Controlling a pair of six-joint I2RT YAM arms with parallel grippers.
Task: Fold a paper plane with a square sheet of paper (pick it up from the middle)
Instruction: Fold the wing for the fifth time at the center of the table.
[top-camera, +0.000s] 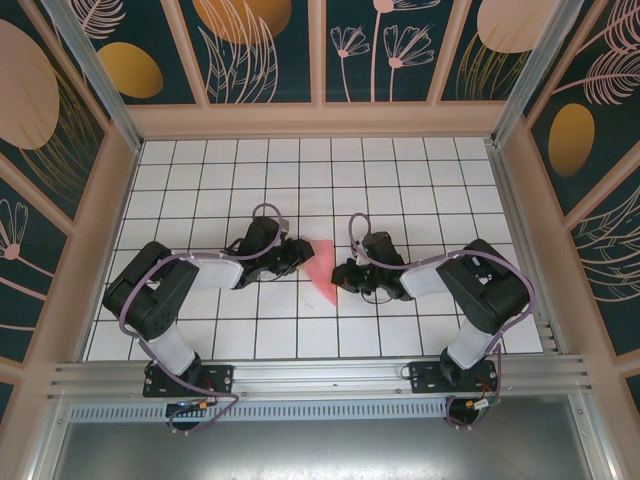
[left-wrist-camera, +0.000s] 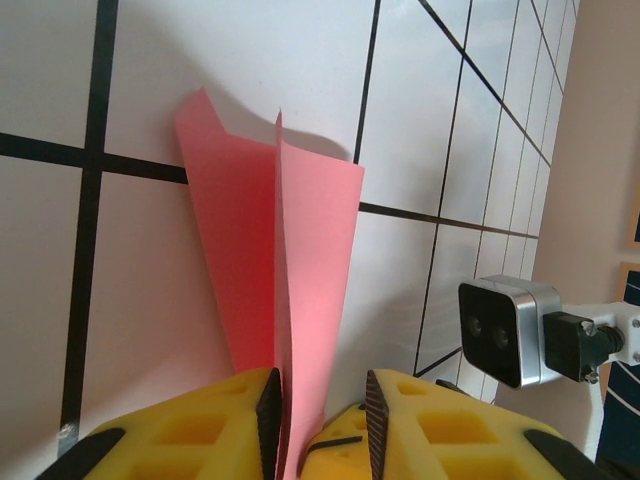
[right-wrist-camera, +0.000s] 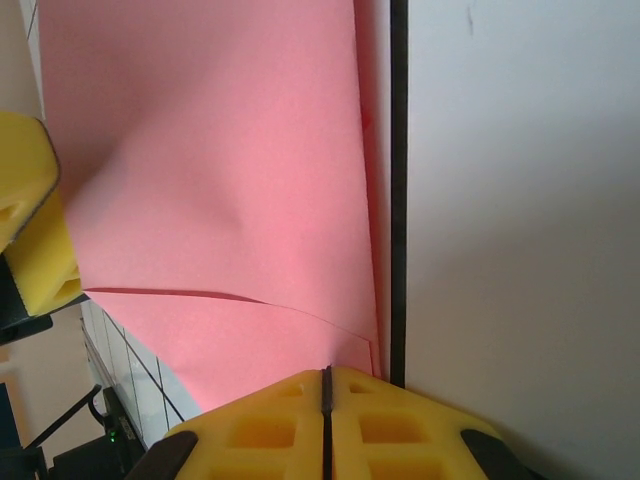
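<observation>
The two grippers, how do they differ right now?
The left gripper has its yellow jaws apart with the paper standing between them; the right gripper has its jaws pressed together at the paper's edge. Whether it pinches the sheet is unclear. Both have yellow fingers.

Matt pink paper sheet (left-wrist-camera: 270, 270), glossy white tiled table (top-camera: 400, 170).

bright even light, soft shadows, sharp

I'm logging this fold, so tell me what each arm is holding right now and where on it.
The left gripper isn't holding the pink paper yet, its jaws open around the folded sheet's narrow end; the right gripper clamps its edge.
</observation>
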